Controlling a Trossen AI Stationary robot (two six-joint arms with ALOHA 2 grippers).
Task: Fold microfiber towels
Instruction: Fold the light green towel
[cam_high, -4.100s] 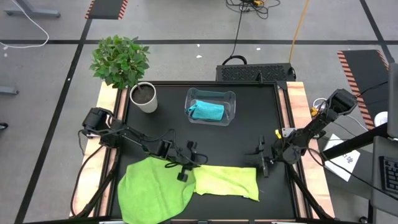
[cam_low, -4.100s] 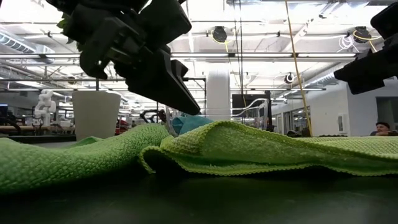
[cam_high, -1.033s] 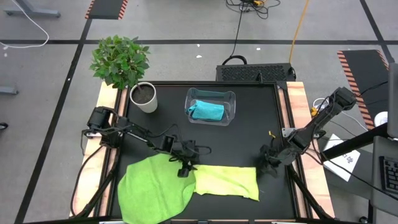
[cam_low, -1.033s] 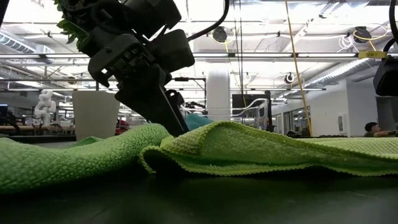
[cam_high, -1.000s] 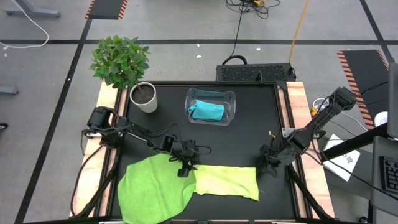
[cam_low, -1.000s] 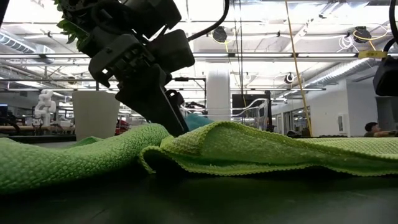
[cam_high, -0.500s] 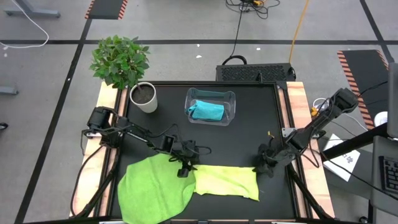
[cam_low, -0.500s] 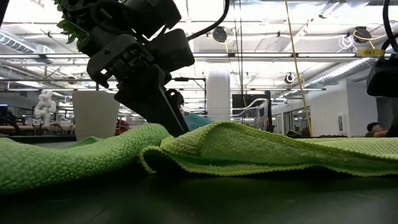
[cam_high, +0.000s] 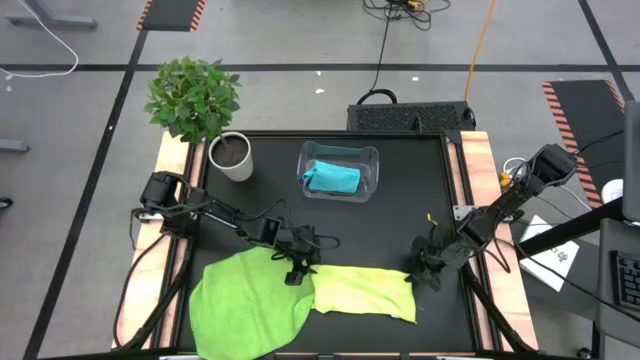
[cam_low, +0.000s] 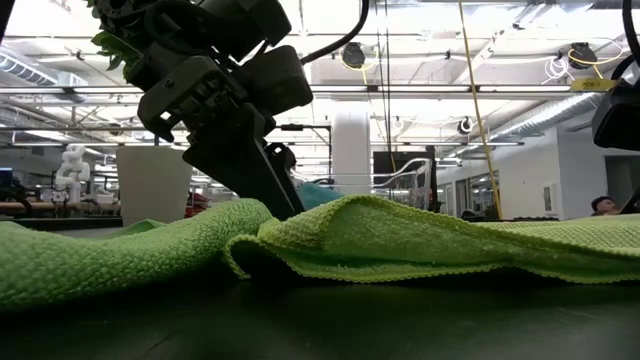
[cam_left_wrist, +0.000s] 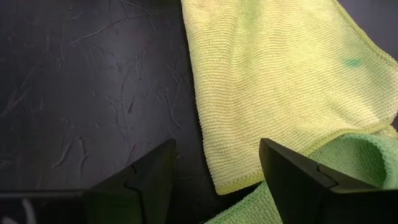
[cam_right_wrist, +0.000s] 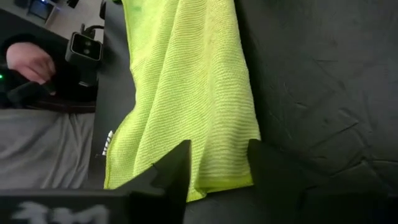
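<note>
Jaws of the right gripper (cam_high: 418, 274) are standing apart astride the pale yellow-green towel's (cam_high: 364, 292) three o'clock edge, not yet pinching. Left gripper (cam_high: 297, 270) is gaping at its nine o'clock corner, beside the bright green towel (cam_high: 245, 310); both towels are lying at the desk's (cam_high: 400, 200) six o'clock side.

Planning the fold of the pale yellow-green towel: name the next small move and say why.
Probably close the right hand on the far right corner of the pale yellow-green microfiber towel. In its wrist view the fingers straddle that corner, still apart. The left hand sits open over the towel's other far corner, beside the bright green towel.
</note>
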